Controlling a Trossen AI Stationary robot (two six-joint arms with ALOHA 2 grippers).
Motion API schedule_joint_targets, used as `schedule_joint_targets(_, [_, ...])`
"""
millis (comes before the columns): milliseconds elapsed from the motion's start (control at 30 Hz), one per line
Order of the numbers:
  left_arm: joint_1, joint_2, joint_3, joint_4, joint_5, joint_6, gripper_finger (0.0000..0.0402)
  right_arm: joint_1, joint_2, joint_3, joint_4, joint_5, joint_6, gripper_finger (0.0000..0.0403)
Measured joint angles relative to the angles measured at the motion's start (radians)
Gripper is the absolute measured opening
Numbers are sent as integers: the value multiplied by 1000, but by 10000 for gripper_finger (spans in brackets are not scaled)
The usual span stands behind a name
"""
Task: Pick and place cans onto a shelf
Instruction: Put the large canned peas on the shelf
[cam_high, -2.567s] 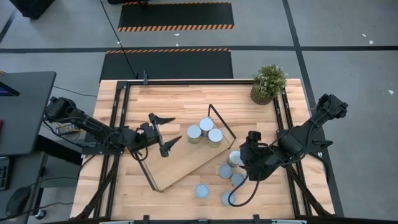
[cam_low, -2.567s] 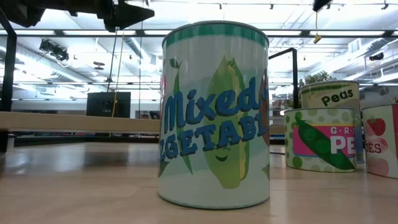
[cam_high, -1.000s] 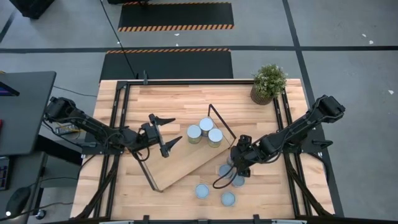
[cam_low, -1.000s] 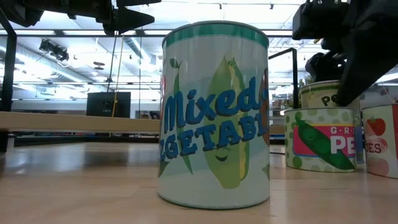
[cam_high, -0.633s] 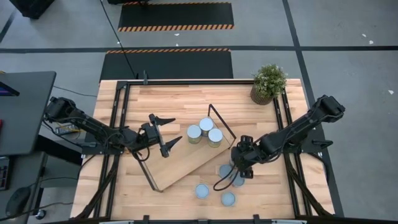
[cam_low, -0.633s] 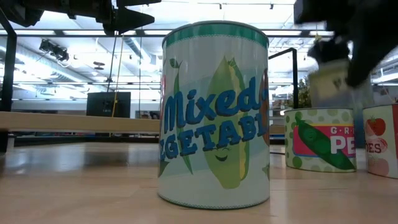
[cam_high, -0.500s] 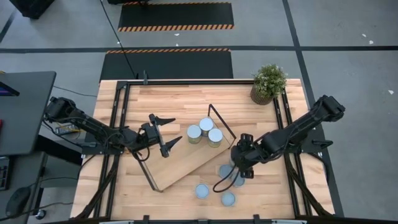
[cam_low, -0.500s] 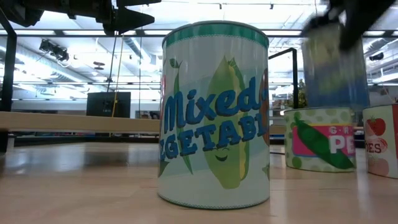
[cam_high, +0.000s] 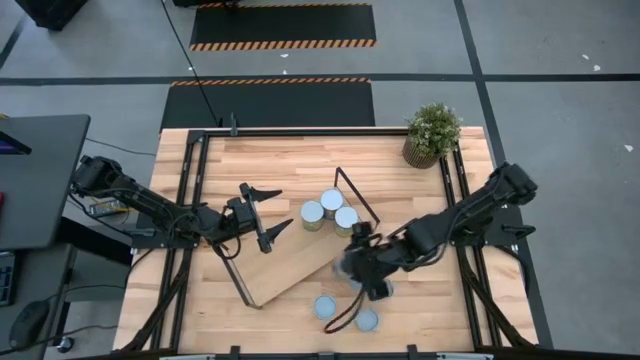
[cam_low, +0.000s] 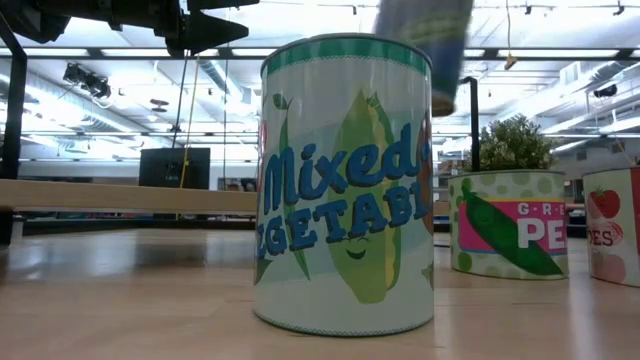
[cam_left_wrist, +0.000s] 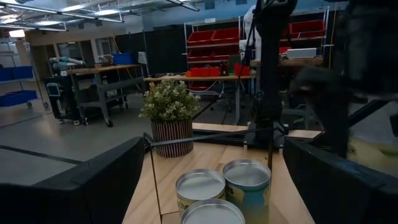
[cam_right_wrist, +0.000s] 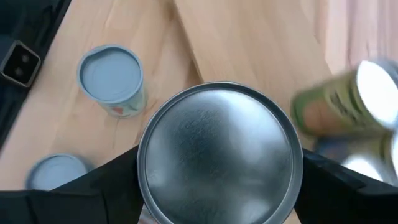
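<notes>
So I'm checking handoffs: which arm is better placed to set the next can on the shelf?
The right. Its gripper already grips a can, lifted near the shelf edge. The left gripper hangs open and empty over the shelf's other end.

Grey concrete floor (cam_high: 560, 60) surrounds the wooden table (cam_high: 280, 160), with hazard-striped black mats (cam_high: 282, 25) at twelve o'clock. Red storage racks (cam_left_wrist: 214, 46) line the far wall, workbenches (cam_left_wrist: 99, 78) stand nearby, and ceiling strip lights (cam_low: 560, 120) glow overhead.
</notes>
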Motion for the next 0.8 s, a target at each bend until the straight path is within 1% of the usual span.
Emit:
schedule_joint_targets(167, [0, 0, 0, 0, 0, 0, 389, -48, 108, 98, -11, -27, -182, 327])
schedule_joint_targets(333, [0, 0, 0, 0, 0, -1, 389, -115, 156, 139, 2, -49, -308, 327])
schedule_joint_targets(500, [0, 0, 0, 0, 0, 0, 389, -178, 196, 141, 18, -97, -375, 327])
schedule_joint_targets(667, [0, 0, 0, 0, 0, 0, 389, -206, 246, 141, 22, -125, -425, 328])
schedule_joint_targets(800, [0, 0, 0, 0, 0, 0, 389, -226, 248, 141, 32, -153, -436, 336])
